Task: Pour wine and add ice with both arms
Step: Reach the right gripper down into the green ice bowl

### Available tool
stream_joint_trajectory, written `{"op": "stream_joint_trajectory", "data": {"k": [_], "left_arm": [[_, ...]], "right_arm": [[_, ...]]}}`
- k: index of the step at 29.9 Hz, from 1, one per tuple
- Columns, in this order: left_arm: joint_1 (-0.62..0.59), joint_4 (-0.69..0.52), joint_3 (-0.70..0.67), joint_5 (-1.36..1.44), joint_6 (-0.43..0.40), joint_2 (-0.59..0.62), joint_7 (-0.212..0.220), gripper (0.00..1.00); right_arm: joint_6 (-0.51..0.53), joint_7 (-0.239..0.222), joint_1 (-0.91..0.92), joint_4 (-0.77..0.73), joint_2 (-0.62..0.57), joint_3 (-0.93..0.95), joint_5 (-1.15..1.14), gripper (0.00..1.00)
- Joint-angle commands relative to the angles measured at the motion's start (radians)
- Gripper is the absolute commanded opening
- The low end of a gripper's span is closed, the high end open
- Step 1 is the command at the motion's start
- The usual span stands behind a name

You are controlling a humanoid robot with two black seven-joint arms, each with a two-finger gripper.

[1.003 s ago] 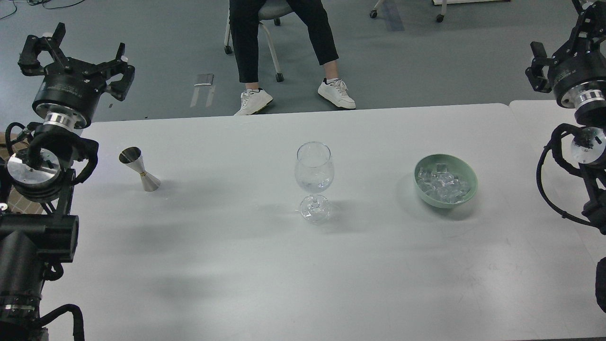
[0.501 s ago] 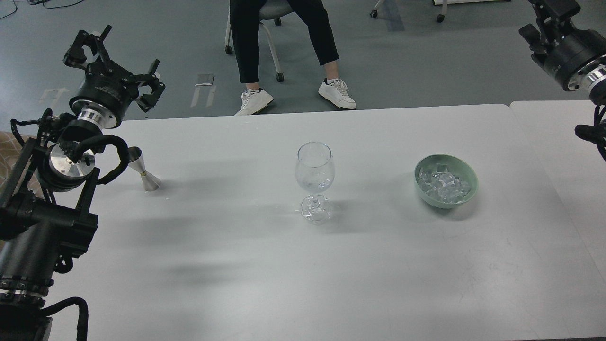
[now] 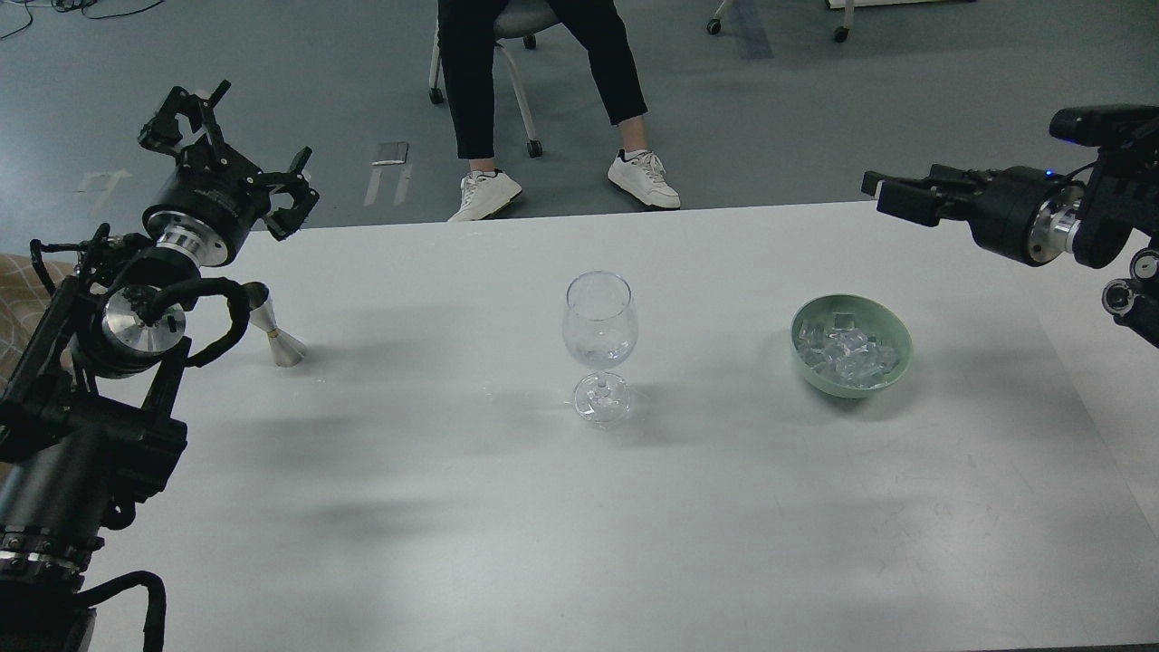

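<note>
An empty clear wine glass stands upright at the table's middle. A pale green bowl to its right holds several clear ice cubes. A small steel jigger stands at the left, partly behind my left arm's cable. My left gripper is open and empty, raised above the table's far left corner, behind the jigger. My right gripper points left, level, above and behind the bowl; its fingers are seen edge-on.
The white table spans the view, with a second table abutting at the right. A seated person's legs and chair are beyond the far edge.
My right arm has swung down and leftward from the upper right corner, now pointing left above the bowl. My left gripper has shifted slightly right and down.
</note>
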Motion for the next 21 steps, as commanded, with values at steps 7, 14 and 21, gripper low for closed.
{"op": "stream_joint_trajectory", "data": {"k": [7, 14, 21], "left_arm": [[0.003, -0.003, -0.001, 0.002, -0.012, 0.003, 0.001, 0.96], [0.011, -0.01, -0.003, 0.002, -0.012, -0.015, 0.001, 0.96], [0.014, -0.01, -0.004, 0.0, -0.01, -0.015, -0.001, 0.96]], "right_arm": [[-0.031, -0.008, -0.01, 0.039, 0.017, -0.111, -0.049, 0.79], [-0.052, -0.008, -0.068, 0.144, -0.006, -0.117, -0.049, 0.78], [-0.057, -0.017, -0.093, 0.151, -0.009, -0.119, -0.128, 0.57]]}}
